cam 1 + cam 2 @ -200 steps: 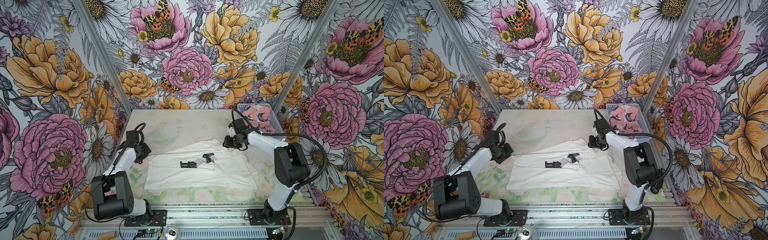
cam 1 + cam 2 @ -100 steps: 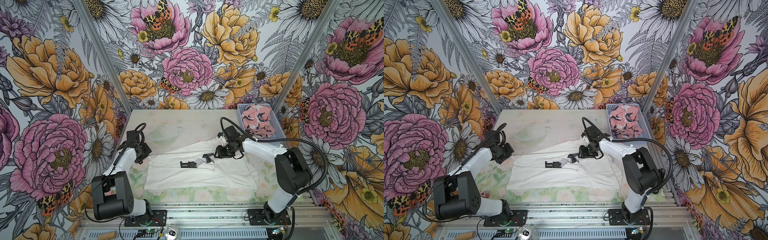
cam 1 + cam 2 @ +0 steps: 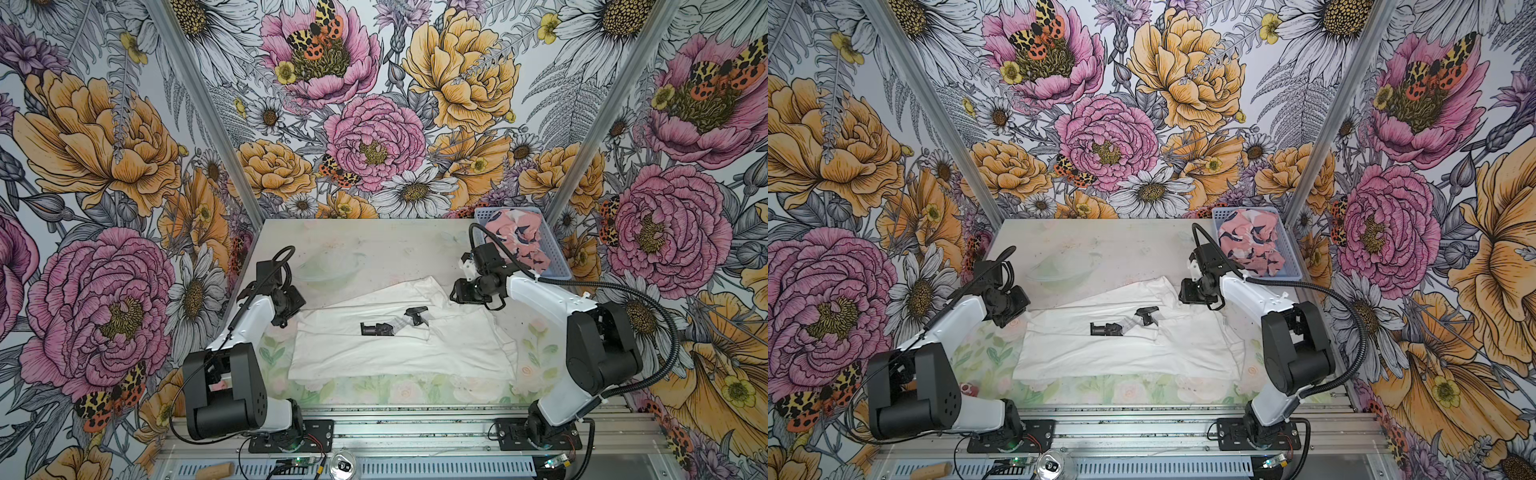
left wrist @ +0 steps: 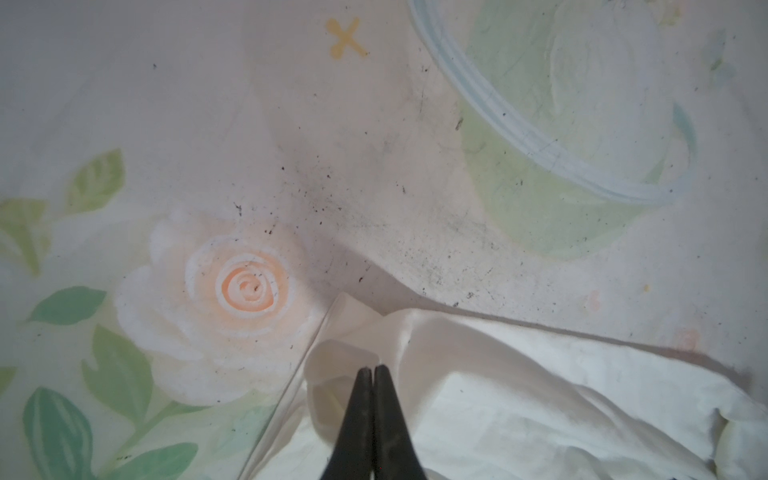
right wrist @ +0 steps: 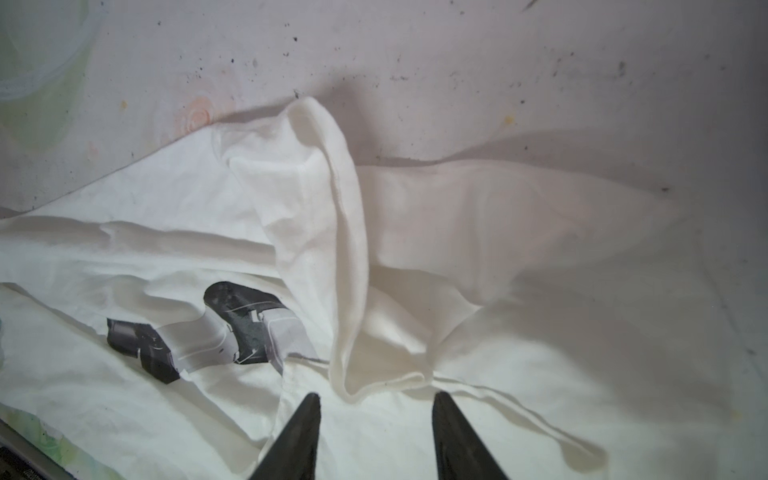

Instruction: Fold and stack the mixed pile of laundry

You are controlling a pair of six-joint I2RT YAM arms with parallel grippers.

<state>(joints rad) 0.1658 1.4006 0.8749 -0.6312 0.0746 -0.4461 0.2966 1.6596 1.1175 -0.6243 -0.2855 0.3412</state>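
My left gripper (image 4: 371, 368) hangs shut and empty above the white garment's corner near the left edge of the bench (image 3: 374, 249). My right gripper (image 5: 376, 399) hangs above its rumpled fold, jaws apart, empty.

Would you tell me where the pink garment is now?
In both top views, the pink garment lies bunched inside the blue basket at the table's far right corner.

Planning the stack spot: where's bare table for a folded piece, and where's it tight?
Widest bare table: far strip between the back wall and the white garment, left of the basket. Narrow strip between its near hem and the front rail. Tight on the right: the open right claw over the garment, beside the basket holding the pink garment.
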